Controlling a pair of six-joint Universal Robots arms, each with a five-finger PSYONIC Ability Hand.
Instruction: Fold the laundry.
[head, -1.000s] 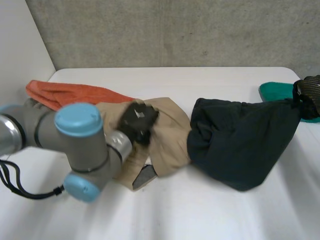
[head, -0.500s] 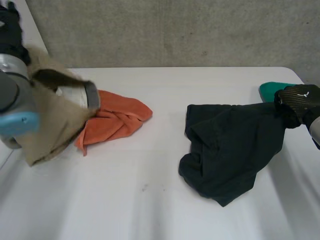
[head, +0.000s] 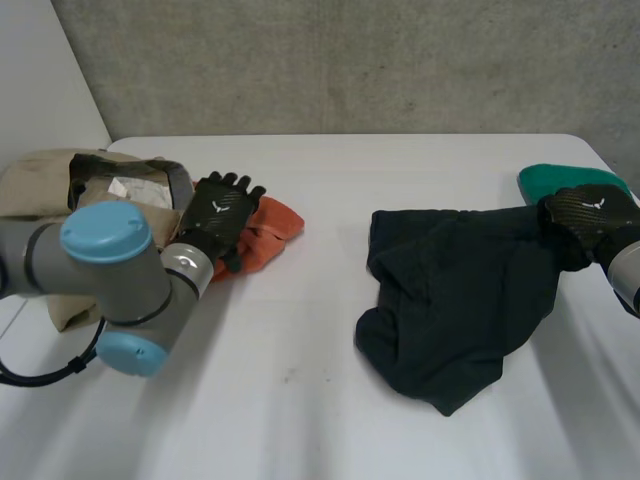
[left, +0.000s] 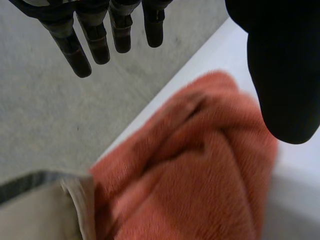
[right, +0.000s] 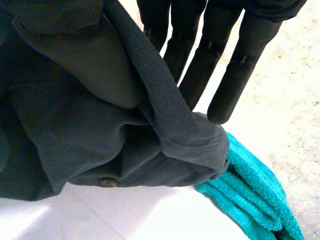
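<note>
My left hand hovers open over a crumpled orange towel, fingers straight and spread. In the left wrist view the orange towel lies under my left hand, with nothing held. A tan garment with a dark waistband lies bunched at the table's far left, behind my left arm. A black garment is spread in a heap at the middle right. My right hand is shut on its right corner. In the right wrist view the black garment is pinched against the fingers.
A teal towel lies at the right edge, just behind my right hand; in the right wrist view the teal towel sits under the held black corner. The white table has a wall behind it.
My left hand carried the tan garment to the far left, let it go and opened. It now hovers over the orange towel. My right hand keeps its hold on the black garment.
</note>
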